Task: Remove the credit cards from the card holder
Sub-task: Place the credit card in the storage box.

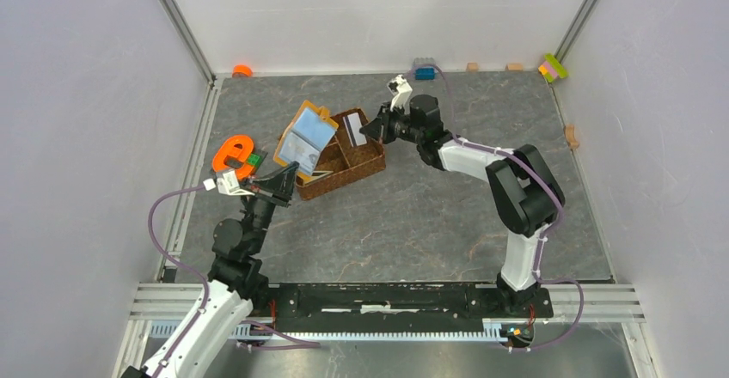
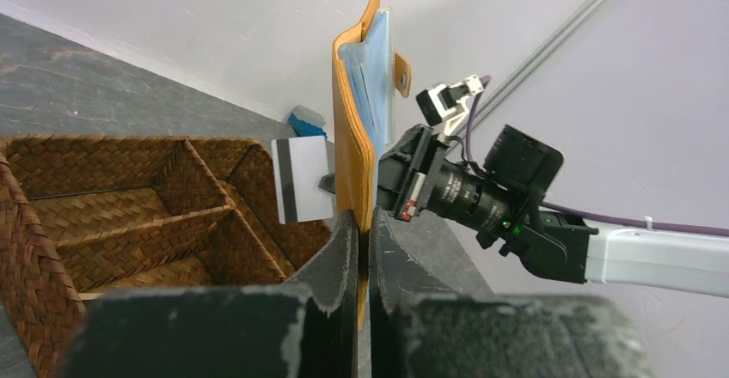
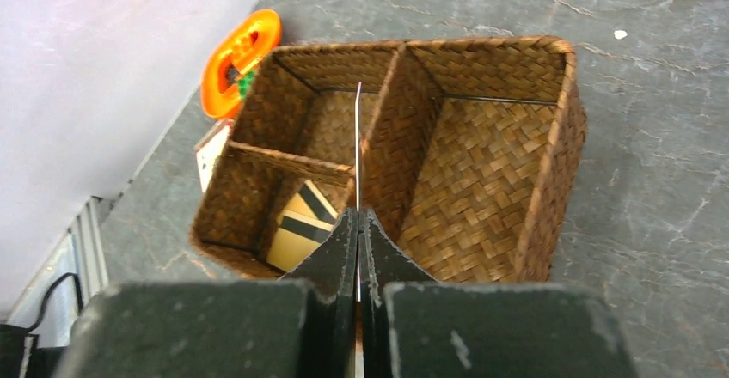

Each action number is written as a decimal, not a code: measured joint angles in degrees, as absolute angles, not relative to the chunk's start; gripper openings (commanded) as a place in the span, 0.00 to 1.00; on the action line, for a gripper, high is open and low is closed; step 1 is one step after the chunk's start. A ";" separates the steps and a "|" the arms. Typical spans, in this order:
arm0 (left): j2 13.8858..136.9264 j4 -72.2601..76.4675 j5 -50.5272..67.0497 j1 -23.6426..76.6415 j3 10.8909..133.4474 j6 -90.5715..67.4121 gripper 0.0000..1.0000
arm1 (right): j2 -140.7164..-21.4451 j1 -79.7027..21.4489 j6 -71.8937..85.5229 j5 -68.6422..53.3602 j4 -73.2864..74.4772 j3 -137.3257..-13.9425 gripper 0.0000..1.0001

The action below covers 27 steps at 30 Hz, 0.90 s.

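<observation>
The orange card holder stands open over the left end of the woven tray, its blue-grey lining facing up. My left gripper is shut on its lower edge; in the left wrist view the card holder shows edge-on between the fingers of the left gripper. My right gripper is shut on a white credit card with a dark stripe, held over the tray. The right wrist view shows that card edge-on in the right gripper. Two beige striped cards lie in a small tray compartment.
The tray has one long compartment and two small ones. An orange e-shaped toy with a green brick lies left of it. Loose bricks sit along the back wall, and more in the right corner.
</observation>
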State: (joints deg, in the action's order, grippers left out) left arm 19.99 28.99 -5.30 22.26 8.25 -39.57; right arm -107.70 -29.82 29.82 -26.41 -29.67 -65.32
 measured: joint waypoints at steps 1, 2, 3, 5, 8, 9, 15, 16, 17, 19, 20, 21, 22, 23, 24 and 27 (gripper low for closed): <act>19.68 28.77 -5.56 22.26 8.16 -39.57 0.02 | -108.77 -29.91 29.10 -25.80 -27.70 -67.11 0.00; 19.49 28.73 -5.78 22.26 8.16 -39.55 0.02 | -109.86 -29.91 28.42 -25.34 -25.91 -68.82 0.00; 19.35 28.73 -5.87 22.26 8.16 -39.55 0.02 | -110.98 -29.91 27.83 -24.91 -24.21 -70.57 0.00; 19.05 28.73 -5.93 22.26 8.16 -39.55 0.02 | -113.25 -29.98 26.72 -24.23 -21.15 -74.02 0.00; 18.76 28.69 -5.93 22.26 8.16 -39.55 0.02 | -116.53 -30.04 25.21 -23.62 -17.02 -78.74 0.00; 18.68 28.69 -5.93 22.26 8.16 -39.53 0.02 | -117.38 -30.15 24.91 -23.42 -16.12 -79.81 0.00; 18.59 28.58 -5.96 22.26 8.16 -39.53 0.02 | -121.14 -30.65 23.77 -23.05 -11.68 -83.61 0.19; 18.59 28.56 -5.96 22.26 8.16 -39.53 0.02 | -121.69 -30.65 23.66 -23.05 -11.25 -84.05 0.25; 18.59 28.53 -5.96 22.24 8.14 -39.53 0.02 | -121.97 -30.72 23.75 -23.03 -10.96 -84.31 0.28; 18.59 28.49 -5.96 22.26 8.14 -39.53 0.02 | -122.15 -30.76 23.66 -22.85 -10.37 -84.38 0.30; 18.59 28.45 -5.96 22.26 8.14 -39.53 0.02 | -122.15 -30.76 23.62 -22.70 -10.20 -84.42 0.30; 18.59 28.38 -5.96 22.24 8.14 -39.53 0.02 | -122.13 -30.76 23.55 -22.57 -10.22 -84.44 0.30; 18.63 28.36 -5.96 22.26 8.14 -39.53 0.02 | -122.10 -30.76 23.53 -22.31 -10.17 -84.44 0.30; 18.72 28.38 -5.93 22.26 8.16 -39.53 0.02 | -122.08 -30.76 23.51 -22.09 -10.20 -84.40 0.30; 18.85 28.38 -5.93 22.26 8.14 -39.53 0.02 | -121.84 -30.76 23.51 -21.78 -10.44 -84.09 0.30; 20.18 28.47 -5.87 22.26 8.14 -39.53 0.02 | -117.99 -30.76 23.24 -20.43 -12.27 -78.70 0.30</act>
State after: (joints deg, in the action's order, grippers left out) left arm 20.18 28.47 -5.87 22.26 8.14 -39.53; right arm -117.99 -30.76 23.24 -20.43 -12.27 -78.70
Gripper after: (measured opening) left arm 0.047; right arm 0.299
